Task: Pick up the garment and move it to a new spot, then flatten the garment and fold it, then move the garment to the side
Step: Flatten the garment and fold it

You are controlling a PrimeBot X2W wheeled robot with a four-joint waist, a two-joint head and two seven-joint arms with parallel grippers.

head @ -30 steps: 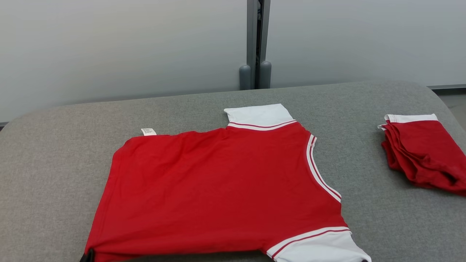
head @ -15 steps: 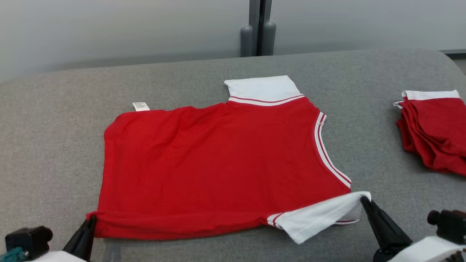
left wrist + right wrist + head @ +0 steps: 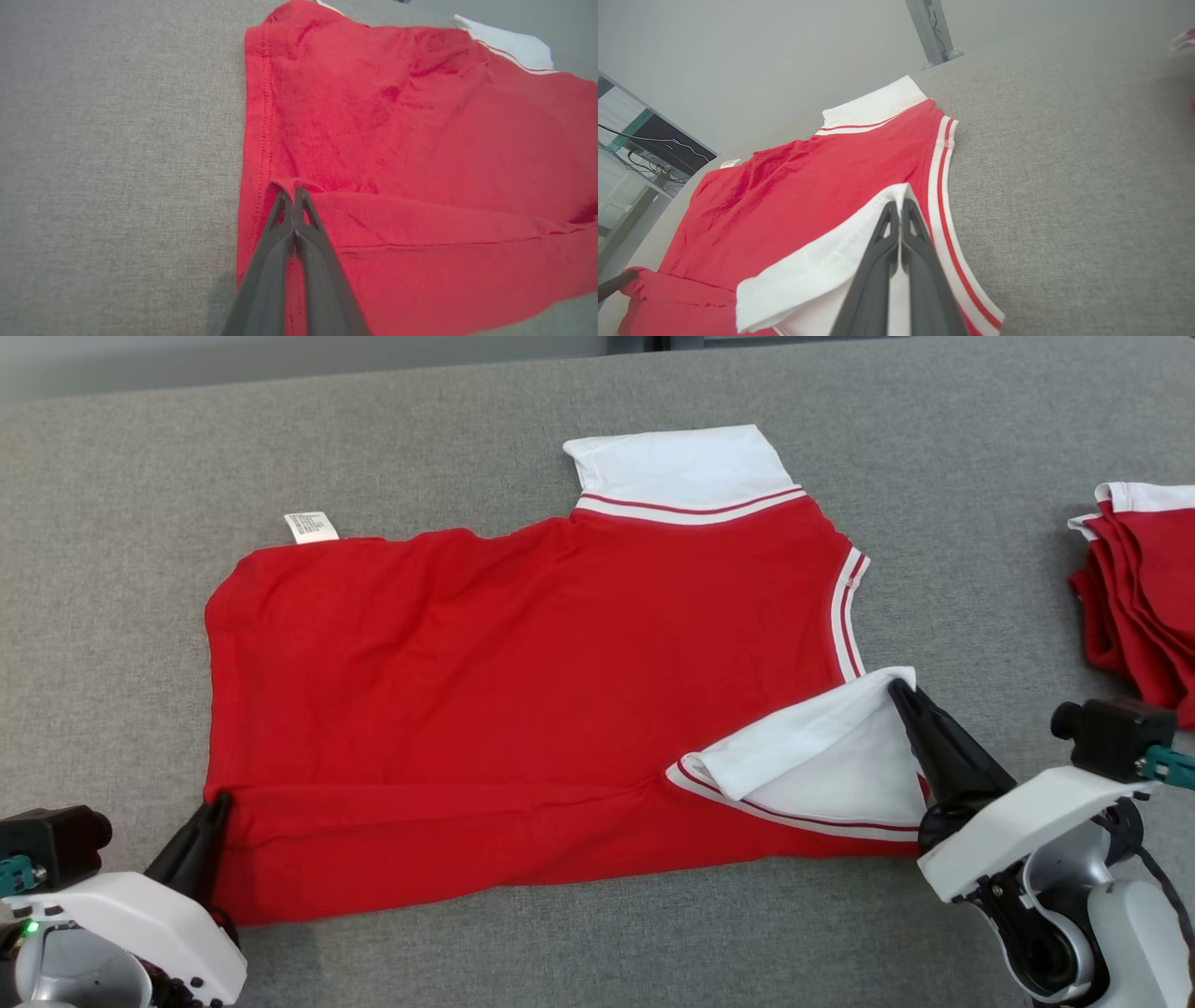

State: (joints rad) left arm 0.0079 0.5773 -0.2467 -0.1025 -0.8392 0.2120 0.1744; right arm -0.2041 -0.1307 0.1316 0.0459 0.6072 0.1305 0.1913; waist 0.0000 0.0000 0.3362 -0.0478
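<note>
The garment [image 3: 523, 681] is a red shirt with white, red-striped sleeve cuffs, spread across the grey padded table [image 3: 112, 616]. My left gripper [image 3: 217, 800] is shut on the near left hem corner of the garment [image 3: 373, 140], fingertips pinching a red fold [image 3: 293, 191]. My right gripper [image 3: 898, 688] is shut on the near white sleeve [image 3: 812, 756], lifted and folded back over the red body. In the right wrist view the right gripper [image 3: 900, 203] pinches the white cuff edge [image 3: 822, 261] of the garment [image 3: 822, 186].
A pile of folded red garments with white trim [image 3: 1144, 588] lies at the table's right edge. A white label [image 3: 311, 525] sticks out at the shirt's far left corner. A grey partition post [image 3: 931, 32] stands behind the table.
The head camera has tilted down, bringing both grippers into view. The near edge of the shirt is being carried toward the far side; the white sleeve has folded over further.
</note>
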